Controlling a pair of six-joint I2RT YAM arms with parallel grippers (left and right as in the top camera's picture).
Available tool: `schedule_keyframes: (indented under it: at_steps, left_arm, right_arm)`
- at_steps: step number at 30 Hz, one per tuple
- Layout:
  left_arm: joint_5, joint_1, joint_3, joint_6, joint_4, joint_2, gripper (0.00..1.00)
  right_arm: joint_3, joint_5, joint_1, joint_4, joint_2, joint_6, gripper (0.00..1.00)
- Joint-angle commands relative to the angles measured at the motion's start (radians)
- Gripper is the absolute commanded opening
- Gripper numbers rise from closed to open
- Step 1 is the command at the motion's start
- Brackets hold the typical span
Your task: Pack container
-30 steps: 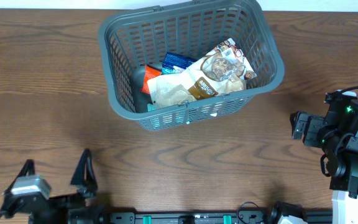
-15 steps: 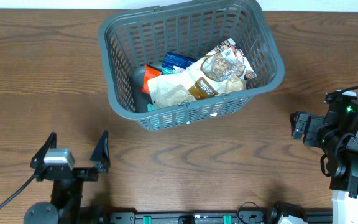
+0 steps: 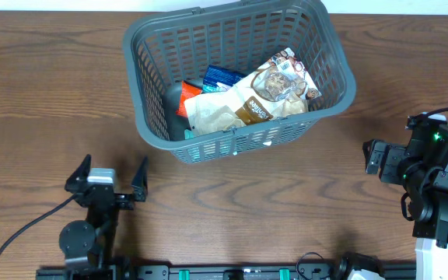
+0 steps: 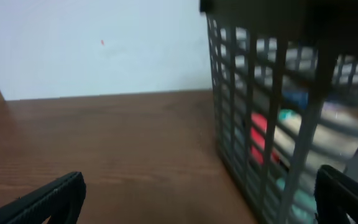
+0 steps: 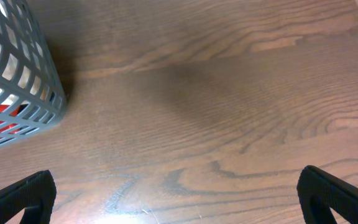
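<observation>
The dark grey slatted container point(image 3: 150, 78) stands at the back middle of the wooden table. Inside lie a tan and white snack bag point(image 3: 249, 101), a blue pack point(image 3: 221, 76) and a red-orange pack point(image 3: 183, 99). My left gripper point(image 3: 106, 180) is open and empty, low at the front left, short of the container's near left corner. Its wrist view shows the container wall point(image 4: 272, 118) close on the right, with the fingers point(image 4: 197, 199) wide apart. My right gripper point(image 3: 372, 158) is open and empty at the right; its wrist view shows the fingers point(image 5: 179, 193) over bare wood and the container corner point(image 5: 23, 93).
A white wall point(image 4: 104, 43) rises behind the table's far edge. The right arm's body point(image 3: 442, 187) stands at the right edge. A black cable point(image 3: 22, 233) trails from the left arm at the front left.
My left gripper has moved right and away from the front edge, toward the container, staying open. The right arm and the container have not moved.
</observation>
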Motion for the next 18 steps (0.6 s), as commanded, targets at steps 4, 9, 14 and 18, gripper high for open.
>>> schedule_keyframes:
  at_steps: [4,9,14,18]
  left_arm:
    - [0.006,-0.011,-0.032,0.092,0.004,-0.007,0.99]
    - [0.006,-0.011,-0.050,0.091,-0.010,-0.007,0.99]
    - [0.007,-0.011,-0.078,0.090,-0.010,-0.007,0.99]
    - [0.006,-0.011,-0.078,0.090,-0.006,-0.007,0.99]
  right_arm:
    - [0.000,-0.003,0.011,-0.002,-0.002,0.005,0.99]
    - [0.000,-0.003,0.011,-0.002,-0.002,0.005,0.99]
    - [0.000,-0.003,0.011,-0.002,-0.002,0.005,0.99]
    - [0.000,-0.003,0.011,-0.002,-0.002,0.005,0.99]
